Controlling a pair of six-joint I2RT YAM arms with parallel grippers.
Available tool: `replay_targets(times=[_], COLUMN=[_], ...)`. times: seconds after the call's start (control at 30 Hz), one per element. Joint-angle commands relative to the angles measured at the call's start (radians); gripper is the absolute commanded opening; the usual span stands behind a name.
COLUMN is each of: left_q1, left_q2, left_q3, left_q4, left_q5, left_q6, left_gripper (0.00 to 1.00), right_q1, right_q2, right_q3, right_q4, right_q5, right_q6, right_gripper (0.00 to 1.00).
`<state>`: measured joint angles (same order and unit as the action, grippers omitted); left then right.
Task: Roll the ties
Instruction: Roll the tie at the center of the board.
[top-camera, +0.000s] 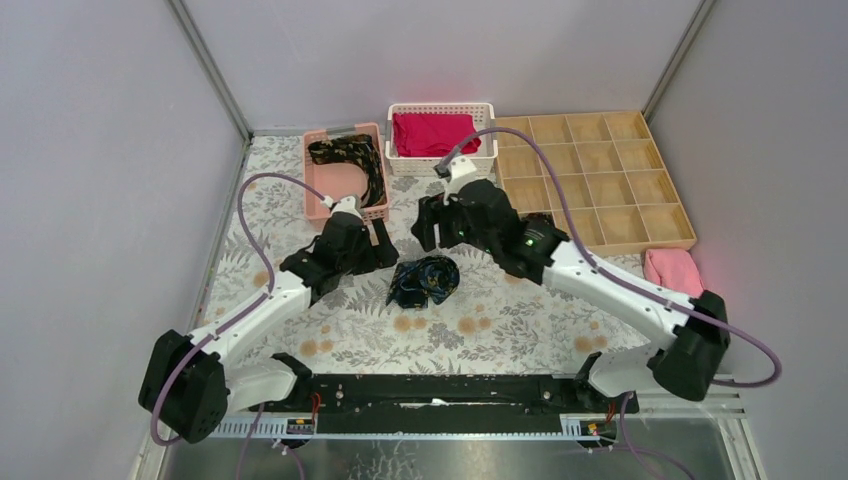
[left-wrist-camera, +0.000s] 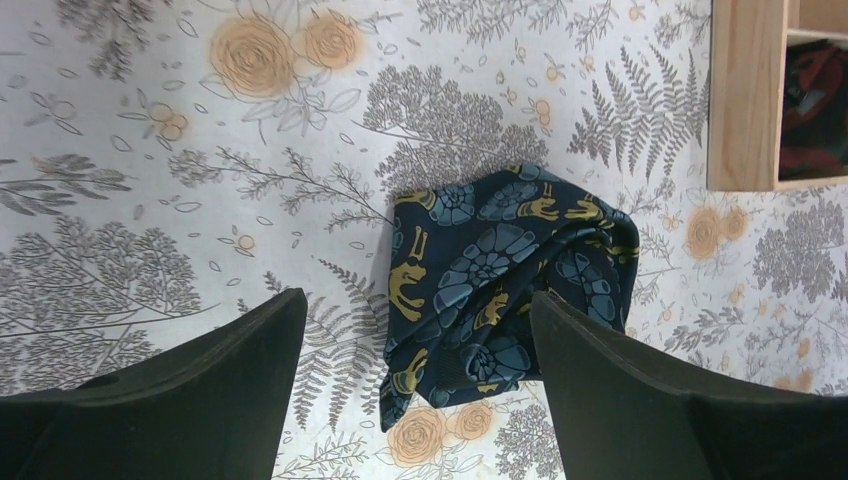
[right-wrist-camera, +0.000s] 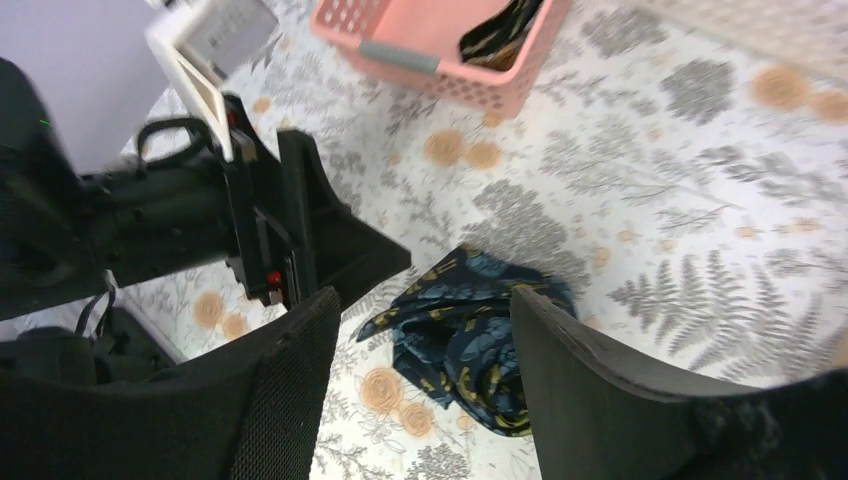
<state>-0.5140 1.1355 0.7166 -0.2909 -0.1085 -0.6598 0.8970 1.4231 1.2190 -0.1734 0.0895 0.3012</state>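
Both pairs of jaws, on the left gripper (left-wrist-camera: 418, 300) and the right gripper (right-wrist-camera: 425, 295), stood spread and empty, flanking one tie (top-camera: 424, 280) bunched into a loose, rumpled coil on the bench (top-camera: 500, 325) at mid-frame. Farther back, upper left of centre, a second tie (top-camera: 352, 160) lay unrolled in the pink basket (top-camera: 309, 175). By my judgement, one was roughly rolled and one remained.

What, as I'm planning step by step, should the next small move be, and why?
Probably lower the left tool and close on the tie: it lies loosely bunched on the table, framed between that tool's open fingers, and the right tool is open too, holding nothing.
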Motion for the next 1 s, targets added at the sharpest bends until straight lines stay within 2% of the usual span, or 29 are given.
replay_targets(times=[0.0,0.13,0.27,0.57,0.7,0.97], left_q1=[0.005,-0.003,-0.02,-0.031,-0.031,-0.031], left_q2=[0.027,0.057,0.073,0.074,0.089,0.104], left_q3=[-0.027,-0.016,-0.012,-0.017,-0.024,-0.021], left_q4=[0.105,0.105,0.107,0.106,0.112,0.119], left_q5=[0.103,0.128,0.124,0.115,0.114,0.118], left_q6=[0.001,0.008,0.004,0.001,0.0,0.006], left_gripper=[0.88,0.88,0.88,0.88,0.88,0.88], right_q1=[-0.001,-0.005,-0.017,-0.089,-0.093,-0.095], right_q2=[-0.021,0.0,0.018,0.058,0.078,0.242], right_q3=[-0.02,-0.096,-0.211,-0.381,-0.399,-0.307], right_q4=[-0.162,-0.173,-0.06,0.162,0.259,0.261], right_q5=[0.178,0.228,0.206,0.038,-0.039,-0.142], right_q6=[-0.038,-0.027,-0.004,0.06,0.075,0.087], right_gripper=[0.71,0.71,0.71,0.71,0.71,0.71])
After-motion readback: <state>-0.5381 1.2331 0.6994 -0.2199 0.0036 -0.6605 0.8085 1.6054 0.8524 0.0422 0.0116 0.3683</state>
